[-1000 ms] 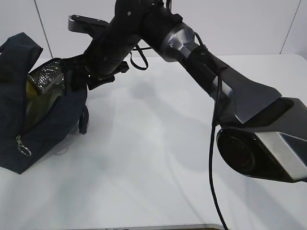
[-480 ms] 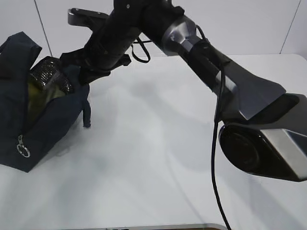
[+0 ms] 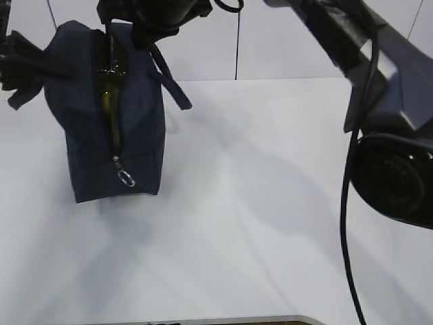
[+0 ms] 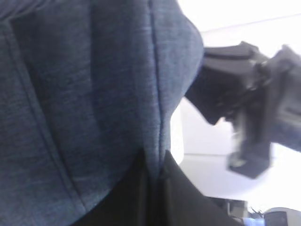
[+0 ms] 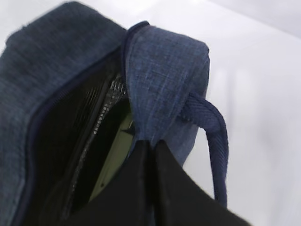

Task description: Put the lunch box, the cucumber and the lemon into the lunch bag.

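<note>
The dark navy lunch bag (image 3: 139, 135) stands upright at the left of the table, held between both grippers. My left gripper (image 4: 155, 165) is shut on the bag's fabric at its left end (image 3: 20, 64). My right gripper (image 5: 151, 143) is shut on the rim next to a loop handle (image 5: 214, 141), at the top of the bag (image 3: 132, 27). Through the narrow opening a pale green lid of the lunch box (image 5: 115, 150) shows inside. The zipper's ring pull (image 3: 126, 178) hangs low on the bag's front. The cucumber and the lemon are hidden.
White table (image 3: 257, 223) stretches in front and to the right of the bag. The right arm's large dark housing (image 3: 396, 176) and its cable (image 3: 348, 203) hang over the right side. A white wall stands behind.
The right gripper shut on the bag's rim and rose. The bag went from slumped and gaping to upright, pulled taut between both grippers, with its opening narrowed to a slit.
</note>
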You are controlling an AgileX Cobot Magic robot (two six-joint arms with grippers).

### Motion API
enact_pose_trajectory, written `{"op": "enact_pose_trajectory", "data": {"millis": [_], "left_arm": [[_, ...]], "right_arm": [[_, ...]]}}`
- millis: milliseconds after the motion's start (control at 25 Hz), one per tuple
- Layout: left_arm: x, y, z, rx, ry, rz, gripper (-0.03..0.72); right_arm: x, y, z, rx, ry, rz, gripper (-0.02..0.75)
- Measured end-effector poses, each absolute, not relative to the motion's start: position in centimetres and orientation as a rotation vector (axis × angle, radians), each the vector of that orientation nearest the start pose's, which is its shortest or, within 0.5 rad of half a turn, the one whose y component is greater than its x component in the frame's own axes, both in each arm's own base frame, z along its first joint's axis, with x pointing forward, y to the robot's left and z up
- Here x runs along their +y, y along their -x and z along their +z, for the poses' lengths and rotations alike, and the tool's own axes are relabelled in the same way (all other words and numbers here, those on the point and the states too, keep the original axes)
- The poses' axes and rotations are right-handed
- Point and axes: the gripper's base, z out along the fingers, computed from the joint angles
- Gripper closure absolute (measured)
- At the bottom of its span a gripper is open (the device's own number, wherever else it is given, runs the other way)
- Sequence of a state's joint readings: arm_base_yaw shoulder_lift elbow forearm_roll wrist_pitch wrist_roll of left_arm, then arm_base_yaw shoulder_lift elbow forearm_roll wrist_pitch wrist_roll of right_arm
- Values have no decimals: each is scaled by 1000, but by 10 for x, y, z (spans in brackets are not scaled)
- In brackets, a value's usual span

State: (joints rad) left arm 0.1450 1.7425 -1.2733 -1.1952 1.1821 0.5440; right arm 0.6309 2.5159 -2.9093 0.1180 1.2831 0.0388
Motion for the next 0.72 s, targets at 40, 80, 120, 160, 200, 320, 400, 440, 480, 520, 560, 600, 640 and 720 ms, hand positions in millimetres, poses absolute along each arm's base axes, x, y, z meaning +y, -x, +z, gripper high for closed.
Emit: {"op": "enact_pose_trajectory", "data": {"millis": [40,80,120,160,200,320,400,440,480,520,560,600,640,720], "left_arm": [[-34,-356,282,2392,119,-1419,692],[-40,-356,283,2381,115,-1447,692],[-46,-357,284,2368,112,-1475,692],[-51,-357,284,2358,115,-1501,692],[-56,-358,282,2354,115,-1525,692],[-67,-362,276,2355,128,-1571,692],[-74,-364,270,2369,124,-1586,692],[-77,-364,269,2372,121,-1595,692],[-80,-364,268,2377,117,-1601,692],[-82,-364,267,2381,113,-1607,692],[-85,-364,267,2382,109,-1610,692],[-88,-363,267,2384,101,-1615,692],[-91,-362,267,2386,93,-1620,692],[-97,-361,267,2387,81,-1629,692]], "right_arm": [[317,-418,332,2300,716,452,730],[315,-417,335,2304,713,441,730],[314,-417,334,2319,712,416,730],[311,-417,332,2339,709,386,731],[309,-417,331,2356,709,359,731],[302,-417,318,2429,726,251,731],[296,-415,310,2476,741,174,731],[292,-413,309,2488,746,133,731],[287,-410,313,2488,748,95,731],[283,-408,312,2498,751,54,731],[279,-405,315,2501,754,28,731],[273,-402,321,2498,747,13,731],[266,-399,325,2503,741,-5,731],[255,-394,331,2515,726,-21,731]]}}
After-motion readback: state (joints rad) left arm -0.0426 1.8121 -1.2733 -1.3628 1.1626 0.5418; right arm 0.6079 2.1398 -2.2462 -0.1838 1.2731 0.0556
